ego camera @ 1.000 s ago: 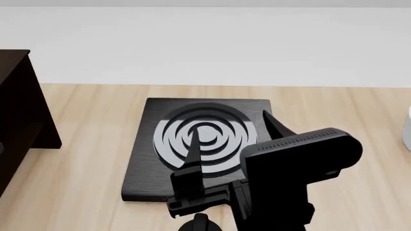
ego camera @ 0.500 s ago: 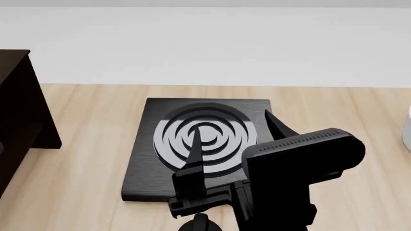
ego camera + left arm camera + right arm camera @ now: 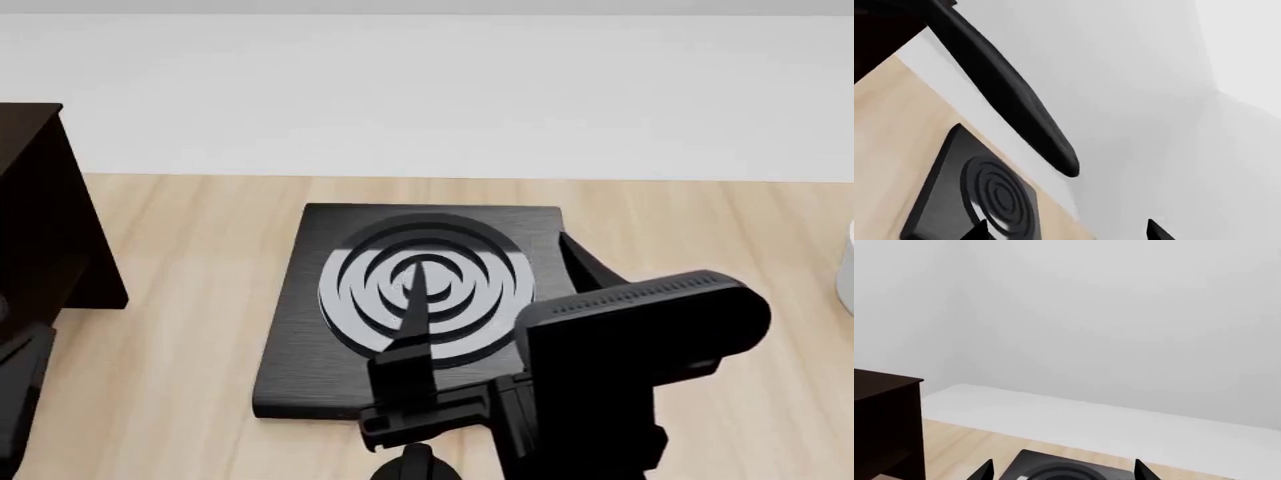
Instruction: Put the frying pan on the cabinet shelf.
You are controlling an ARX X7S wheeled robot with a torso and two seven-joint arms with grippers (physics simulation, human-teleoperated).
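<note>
Left wrist: shows frying pan (image 3: 1011, 90), handle only, jutting beside the dark cabinet (image 3: 871, 35); left end effector (image 3: 1067, 234) spread, empty.

Head: finds right end effector (image 3: 494, 280) released above the burner plate (image 3: 300, 340).

Right wrist: adds only desk (image 3: 954, 440).

Probably rigid, bowl-heavy; best gripped on the handle near the bowl.

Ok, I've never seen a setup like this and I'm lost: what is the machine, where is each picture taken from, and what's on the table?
These are simulator renders of a two-armed robot. The head view looks down from its head: the black block is the right arm, its right pincer open and empty over a square burner plate on a wooden table. A dark cabinet stands at the left. The other two come from cameras near each pincer. The left pincer is open too; the long black bar before it may be a frying pan's handle, I cannot tell. Nothing is held.
</note>
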